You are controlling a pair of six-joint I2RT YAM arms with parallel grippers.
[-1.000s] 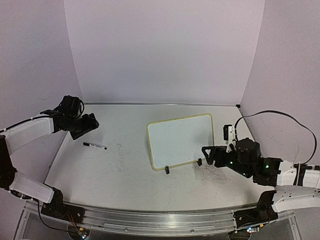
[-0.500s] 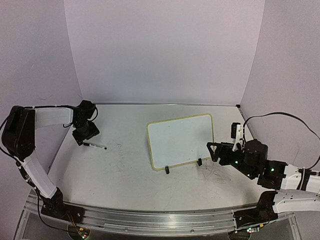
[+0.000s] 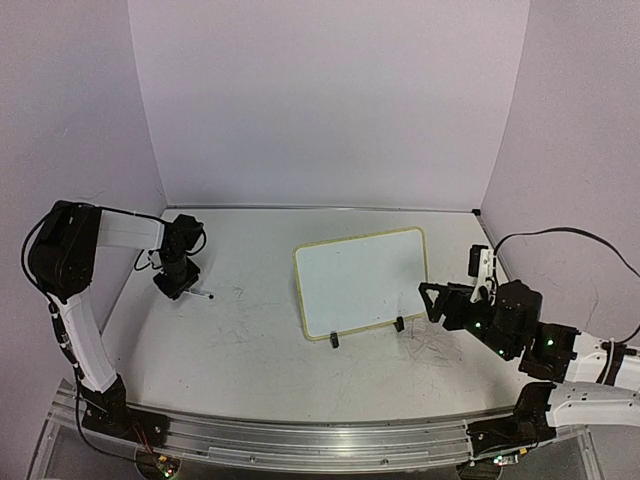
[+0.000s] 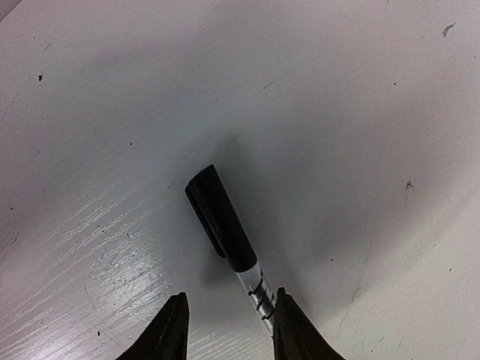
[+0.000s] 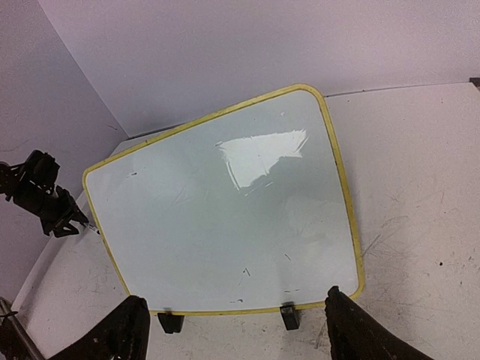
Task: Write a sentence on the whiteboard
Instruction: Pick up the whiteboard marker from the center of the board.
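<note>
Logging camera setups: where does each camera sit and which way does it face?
Top external: above and behind the bases, looking down on the table; left arm, right arm show.
Left wrist: looks straight down at the marker between the left fingers.
Right wrist: low, faces the blank whiteboard; right fingers frame the bottom.
Shared: top and right wrist both see the whiteboard.

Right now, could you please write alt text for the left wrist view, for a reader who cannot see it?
A black-capped marker lies on the scuffed white tabletop, its pale barrel extending down between the open dark fingertips of the left gripper at the bottom edge.
</note>
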